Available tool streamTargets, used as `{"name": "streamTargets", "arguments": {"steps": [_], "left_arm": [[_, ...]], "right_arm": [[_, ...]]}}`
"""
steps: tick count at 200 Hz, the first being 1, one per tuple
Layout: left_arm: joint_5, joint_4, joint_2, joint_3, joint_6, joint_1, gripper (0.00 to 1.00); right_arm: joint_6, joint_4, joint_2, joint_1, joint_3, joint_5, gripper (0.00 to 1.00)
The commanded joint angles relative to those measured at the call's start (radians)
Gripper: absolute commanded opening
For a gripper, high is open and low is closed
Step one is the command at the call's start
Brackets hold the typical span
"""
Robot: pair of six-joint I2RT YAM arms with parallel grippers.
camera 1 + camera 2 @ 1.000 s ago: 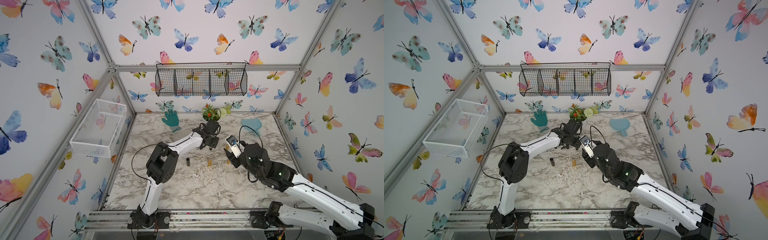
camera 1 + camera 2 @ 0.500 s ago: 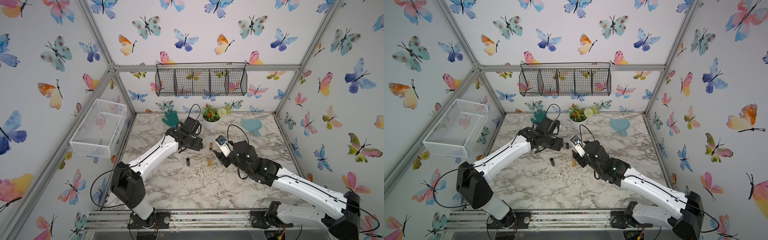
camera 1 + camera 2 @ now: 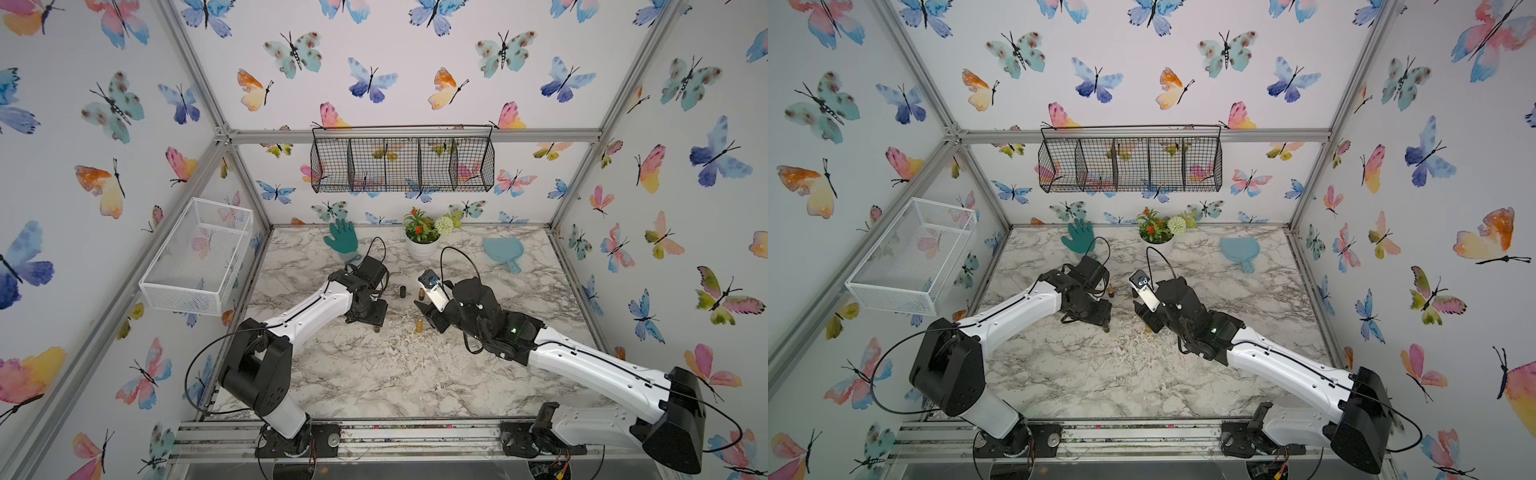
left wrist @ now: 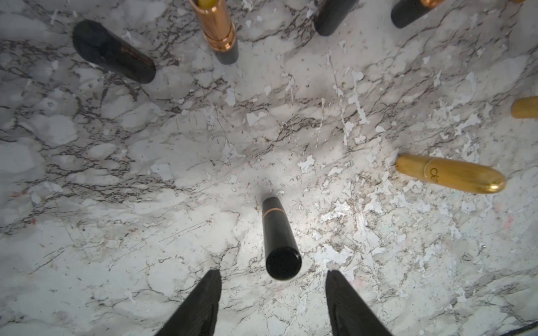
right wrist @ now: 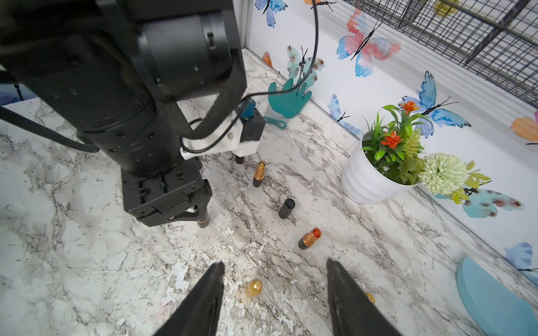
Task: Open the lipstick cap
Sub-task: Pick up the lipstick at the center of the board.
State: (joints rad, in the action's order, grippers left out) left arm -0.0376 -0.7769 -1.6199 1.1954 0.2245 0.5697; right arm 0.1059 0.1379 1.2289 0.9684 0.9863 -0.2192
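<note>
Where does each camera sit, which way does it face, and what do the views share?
Top views: high at the front, looking down on the table; the left arm, right arm, left gripper and right gripper show.
Left wrist: on the left arm, looking straight down at a capped black lipstick framed by its own open fingers.
Right wrist: on the right arm, looking across the table to the plant pot; its open fingers and the left gripper show.
Shared: both wrist views show that lipstick.
</note>
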Motion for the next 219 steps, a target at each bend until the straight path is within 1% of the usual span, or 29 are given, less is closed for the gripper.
{"name": "streamTargets", "arguments": {"steps": [1,64,102,129,146,172,185,219], "left_arm": [[-0.035,0.031,-0.038,0.000,-0.011,0.002,0.58],[-0.024,0.040,-0.109,0.045,-0.022,0.002,0.45],[-0.014,0.033,-0.130,0.054,-0.027,0.001,0.41],[-0.014,0.027,-0.143,0.053,-0.028,0.001,0.37],[-0.018,0.019,-0.143,0.056,-0.028,0.001,0.37],[-0.019,0.003,-0.139,0.062,-0.028,0.002,0.41],[-0.014,-0.002,-0.134,0.063,-0.028,0.001,0.42],[-0.021,-0.009,-0.132,0.067,-0.026,0.001,0.29]], "right_arm": [[-0.003,-0.017,-0.011,0.000,0.011,0.000,0.58],[-0.006,-0.011,-0.038,0.000,-0.017,-0.021,0.58],[-0.005,-0.019,-0.046,0.000,-0.033,-0.028,0.58],[-0.002,-0.017,-0.042,0.000,-0.038,-0.030,0.58],[0.001,-0.020,-0.042,0.000,-0.038,-0.034,0.58],[0.006,-0.024,-0.043,0.000,-0.042,-0.035,0.58],[0.008,-0.027,-0.044,0.000,-0.043,-0.036,0.58],[0.011,-0.033,-0.039,0.000,-0.046,-0.035,0.58]]}}
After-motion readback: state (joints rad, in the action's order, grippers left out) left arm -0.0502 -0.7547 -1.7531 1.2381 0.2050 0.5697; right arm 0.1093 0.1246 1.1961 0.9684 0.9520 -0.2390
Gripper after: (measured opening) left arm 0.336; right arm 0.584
